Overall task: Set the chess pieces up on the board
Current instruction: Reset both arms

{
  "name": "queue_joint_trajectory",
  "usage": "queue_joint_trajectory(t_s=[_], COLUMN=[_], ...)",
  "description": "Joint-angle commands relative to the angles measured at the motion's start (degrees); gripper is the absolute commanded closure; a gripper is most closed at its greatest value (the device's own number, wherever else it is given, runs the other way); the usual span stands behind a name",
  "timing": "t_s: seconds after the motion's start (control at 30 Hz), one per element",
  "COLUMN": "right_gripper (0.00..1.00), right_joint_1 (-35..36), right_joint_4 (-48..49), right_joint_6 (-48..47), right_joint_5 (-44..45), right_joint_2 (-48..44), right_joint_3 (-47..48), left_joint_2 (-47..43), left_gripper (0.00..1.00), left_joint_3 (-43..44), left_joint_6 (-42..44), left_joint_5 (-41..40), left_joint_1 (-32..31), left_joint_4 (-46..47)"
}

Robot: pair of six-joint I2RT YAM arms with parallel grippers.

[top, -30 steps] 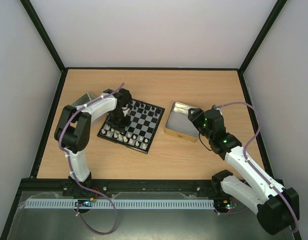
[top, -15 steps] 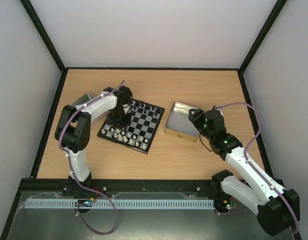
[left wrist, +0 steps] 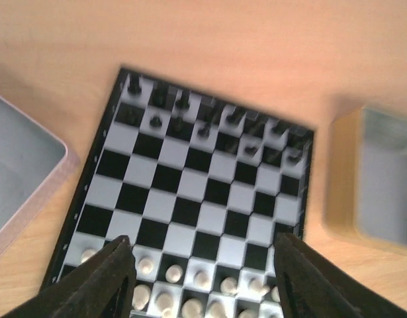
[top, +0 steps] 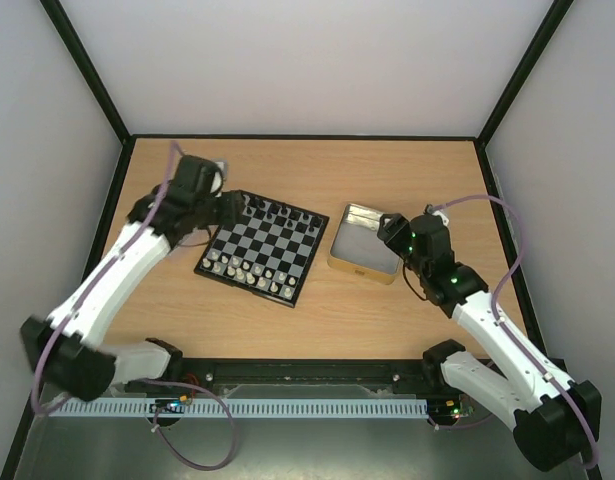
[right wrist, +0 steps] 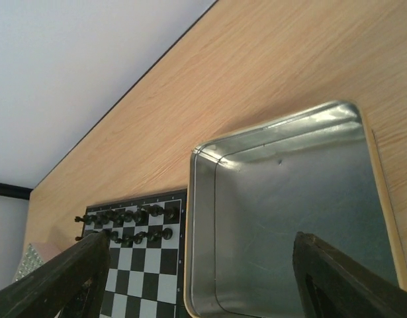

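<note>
**Left fingers lifting clear of the board, right ones waiting over the tin**

My left gripper (left wrist: 203, 255) is hanging above the board (left wrist: 190, 192), its fingers wide apart and holding nothing. The board is lying flat on the wooden table (top: 317, 165), a square of black and pale-grey checks inside a thin black border. Tiny black men (left wrist: 210, 122) are standing in two rows along its far edge, and rounded cream men (left wrist: 190, 285) are crowding its near edge. A dull silver tray (left wrist: 18, 169) with rounded corners is sitting just left of the board. My right gripper (right wrist: 200, 265) is hovering with fingers equally spread and empty over a second tray (right wrist: 289, 192), shiny sheet metal with a turned-up rim, just right of the board. A second ago my left fingers were down among the board's left files; now they are drawing up and back toward its far-left corner. My right arm is barely shifting.
</note>
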Motion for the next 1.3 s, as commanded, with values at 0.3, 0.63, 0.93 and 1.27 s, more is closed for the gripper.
queue_joint_trajectory(t_s=[0.3,0.63,0.93,1.27], right_gripper=[0.01,0.02,0.02,0.02], right_joint_1=[0.2,0.2,0.2,0.2], right_joint_4=[-12.7,-23.7,-27.1,-25.9], right_joint_6=[-14.1,-14.5,-16.2,-14.7], right_joint_5=[6.4,19.1,27.9,29.4], right_joint_2=[-8.6,-20.5,-28.8,-31.5], right_joint_3=[9.6,12.7,15.3,14.6], left_joint_2=[-37.6,-53.5,-59.7,-59.5], left_gripper=[0.01,0.01,0.01,0.01], left_joint_3=[-16.4,-16.0,-11.7,-11.3], left_joint_6=[-2.2,-5.8,-3.4,-2.3], left_joint_5=[-2.5,-15.0,-20.9,-22.0], left_joint_1=[0.4,0.4,0.4,0.4], left_joint_4=[8.2,-0.9,-4.3,-4.4])
